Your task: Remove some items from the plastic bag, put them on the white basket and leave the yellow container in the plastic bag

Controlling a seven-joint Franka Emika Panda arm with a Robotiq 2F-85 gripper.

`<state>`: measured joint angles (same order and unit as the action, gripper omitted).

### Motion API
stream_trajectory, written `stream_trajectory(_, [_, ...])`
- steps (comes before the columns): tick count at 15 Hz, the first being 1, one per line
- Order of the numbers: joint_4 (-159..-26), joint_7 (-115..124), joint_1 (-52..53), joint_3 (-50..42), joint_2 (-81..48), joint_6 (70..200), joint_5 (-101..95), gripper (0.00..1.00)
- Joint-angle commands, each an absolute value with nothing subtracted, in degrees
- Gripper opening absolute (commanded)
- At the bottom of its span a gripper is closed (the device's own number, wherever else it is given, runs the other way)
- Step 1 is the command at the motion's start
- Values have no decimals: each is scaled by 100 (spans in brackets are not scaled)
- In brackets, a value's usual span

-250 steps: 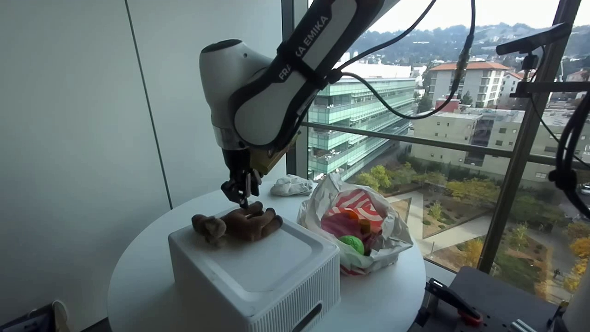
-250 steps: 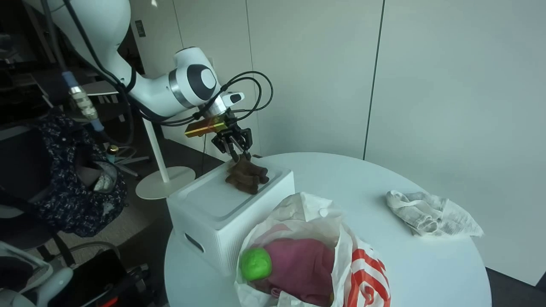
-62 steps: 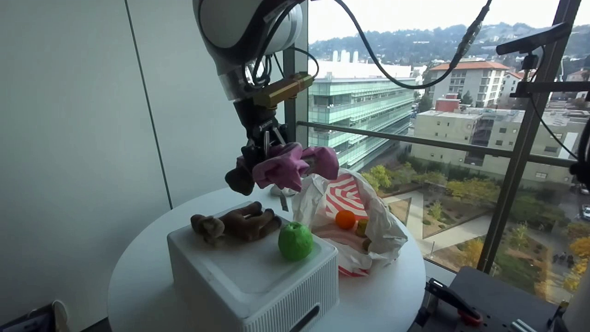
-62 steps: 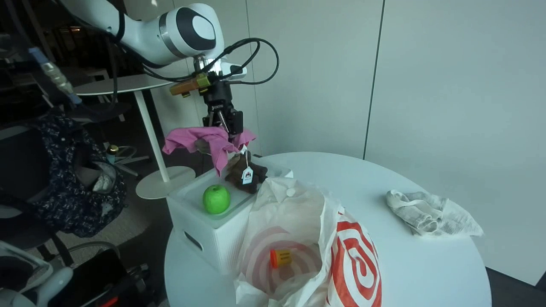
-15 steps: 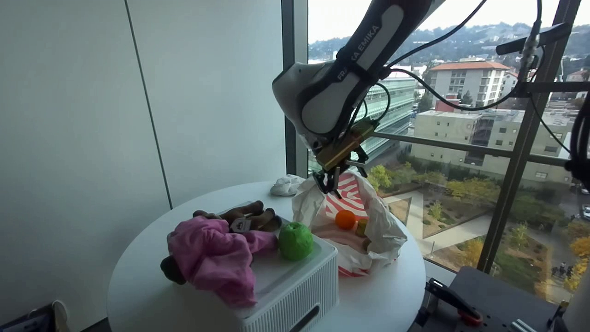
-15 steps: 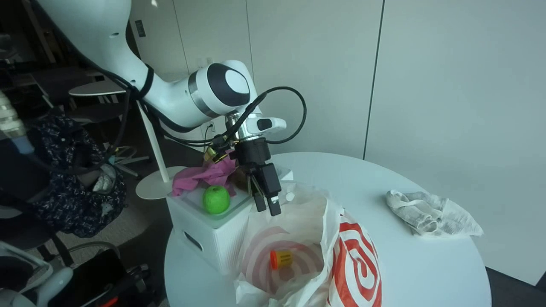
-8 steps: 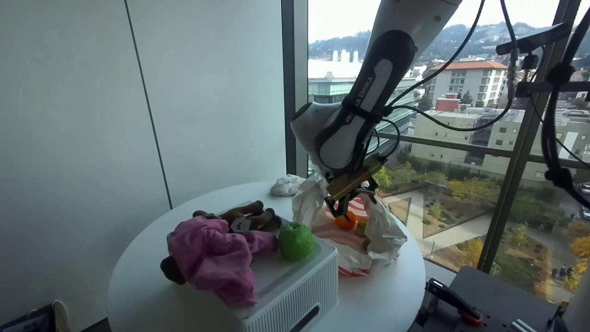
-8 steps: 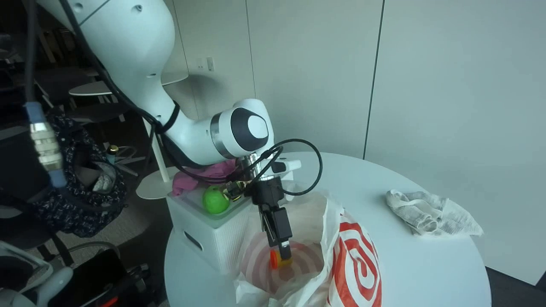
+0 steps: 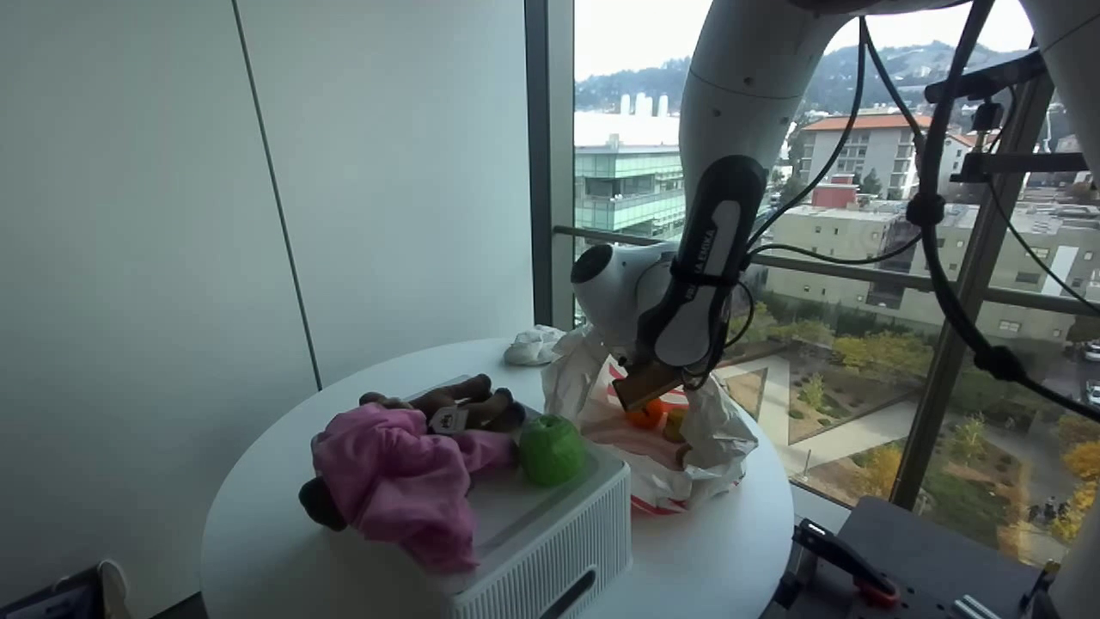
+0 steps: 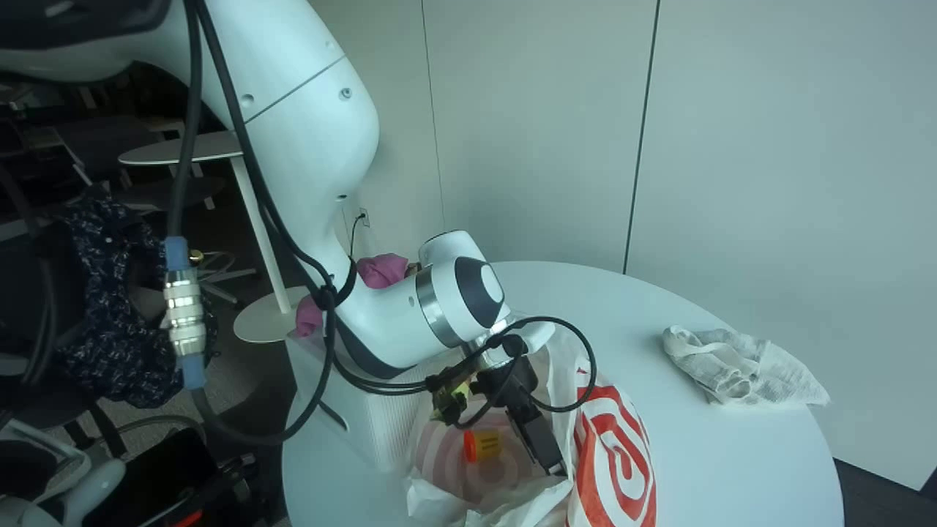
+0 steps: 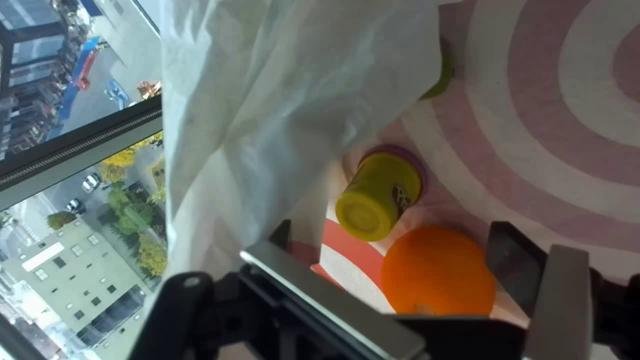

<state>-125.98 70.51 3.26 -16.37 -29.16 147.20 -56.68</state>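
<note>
The gripper (image 11: 398, 252) sits inside the plastic bag (image 9: 722, 440) with its jaws wide apart and nothing in its hold; the wrist view shows the orange fruit (image 11: 440, 274) between them, a yellow container (image 11: 381, 192) beside it and a yellowish thing (image 11: 444, 76) mostly hidden by the bag's wall. Beside the bag, the white basket (image 9: 550, 540) bears the pink cloth (image 9: 391, 473), green fruit (image 9: 551, 452) and brown piece (image 9: 451, 395); in an exterior view the arm (image 10: 399, 316) hides the green fruit.

The cloth (image 9: 391, 473) is pink, the white bag (image 10: 616, 457) red-ringed.
</note>
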Motion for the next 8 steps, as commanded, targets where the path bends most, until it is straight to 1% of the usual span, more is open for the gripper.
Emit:
stream_trajectory(1, [-12156, 8421, 346, -1953, -3418, 14798, -6722, 100])
stream_trajectory(8, [-11655, 9616, -16, -1576, -3779, 14710, -6931, 100])
